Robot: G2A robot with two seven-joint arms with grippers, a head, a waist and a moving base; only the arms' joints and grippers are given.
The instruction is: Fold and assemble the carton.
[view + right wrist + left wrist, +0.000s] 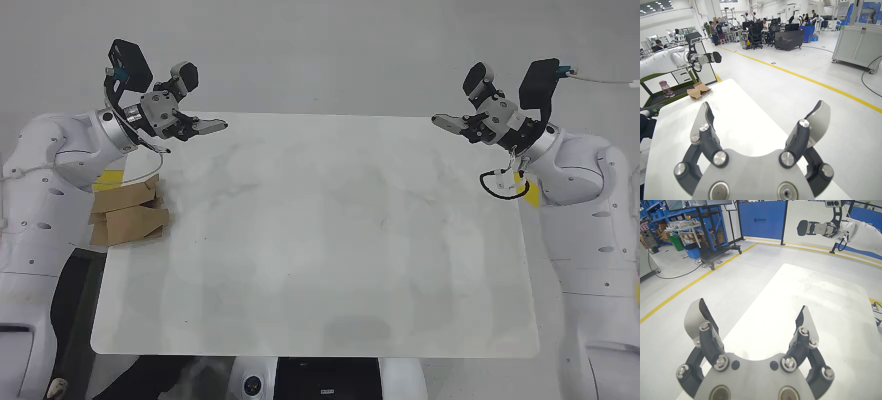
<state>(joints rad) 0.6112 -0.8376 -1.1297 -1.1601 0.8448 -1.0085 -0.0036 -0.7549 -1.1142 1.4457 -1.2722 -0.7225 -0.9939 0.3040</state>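
Note:
A flattened brown carton [128, 212] lies at the left edge of the white table [330, 230], partly over the edge; in the right wrist view the carton [698, 90] shows its flaps loose. My left gripper [205, 127] hovers open over the table's far left corner, above and beyond the carton. In its own view the left gripper [752, 303] holds nothing. My right gripper [445, 122] hangs open over the far right corner, and the right gripper [762, 103] is empty too. Each wrist view shows the other arm's gripper far off across the table.
Beside the table's left edge stands a dark green cart [651, 96] with a pink bottle [666, 88] on it. A black cable loop [497, 183] hangs from the right arm. Bare floor with yellow lines lies beyond the far edge.

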